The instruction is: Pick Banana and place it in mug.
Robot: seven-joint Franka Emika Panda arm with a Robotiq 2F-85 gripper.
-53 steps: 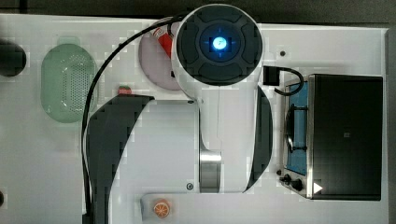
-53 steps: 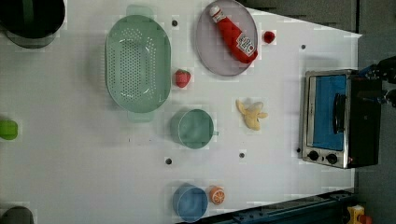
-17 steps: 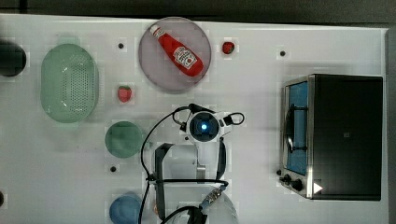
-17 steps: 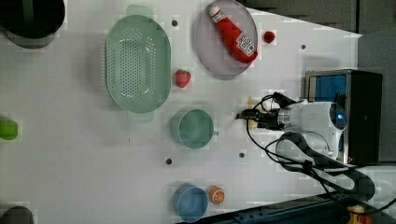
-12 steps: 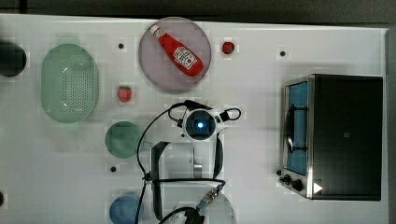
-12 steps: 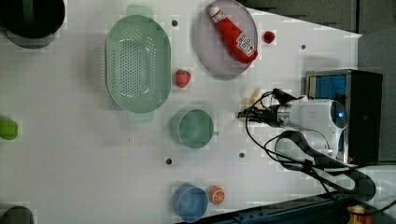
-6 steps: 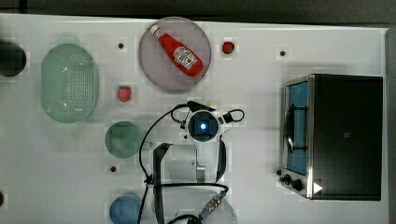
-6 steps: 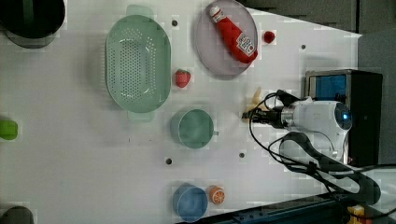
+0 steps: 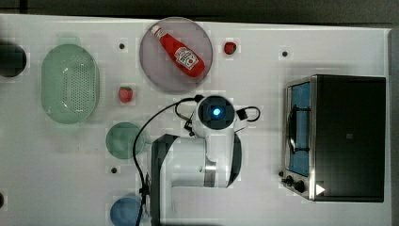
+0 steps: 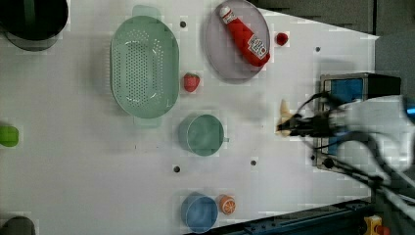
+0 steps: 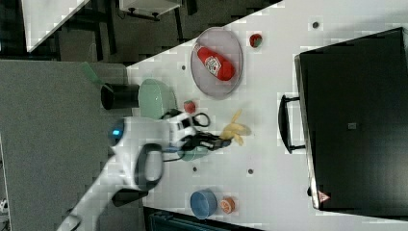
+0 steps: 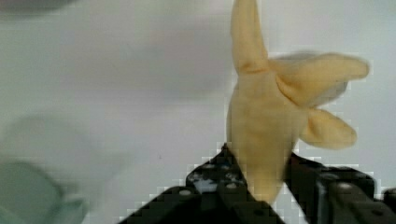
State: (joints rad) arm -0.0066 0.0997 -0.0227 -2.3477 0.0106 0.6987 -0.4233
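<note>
The banana point(image 12: 266, 121), pale cream-yellow with peeled flaps, sits between my gripper's point(image 12: 259, 184) dark fingers point(image 12: 212, 177), which are shut on its lower end. In the left view the banana point(image 10: 284, 110) pokes out past the gripper point(image 10: 286, 128), to the right of the teal-green mug point(image 10: 200, 134) and apart from it. The right view shows the banana point(image 11: 235, 130) at the gripper point(image 11: 219, 142) tip, with the mug point(image 11: 195, 155) partly hidden behind the wrist. In the top view the arm point(image 9: 216, 113) hides the banana; the mug point(image 9: 124, 140) lies at the top view's left of it.
A pale green colander point(image 9: 69, 84) and a grey plate point(image 9: 153, 70) holding a ketchup bottle point(image 9: 181, 52) lie beyond the mug. Two strawberries point(image 9: 125, 93) point(image 9: 230, 47), a blue cup point(image 9: 126, 211), an orange slice point(image 10: 226, 204) and a toaster oven point(image 9: 336, 136) are also on the table.
The gripper stays shut on the banana. The wrist looks larger in the top view and has shifted toward the left view's right, as if raised with the banana.
</note>
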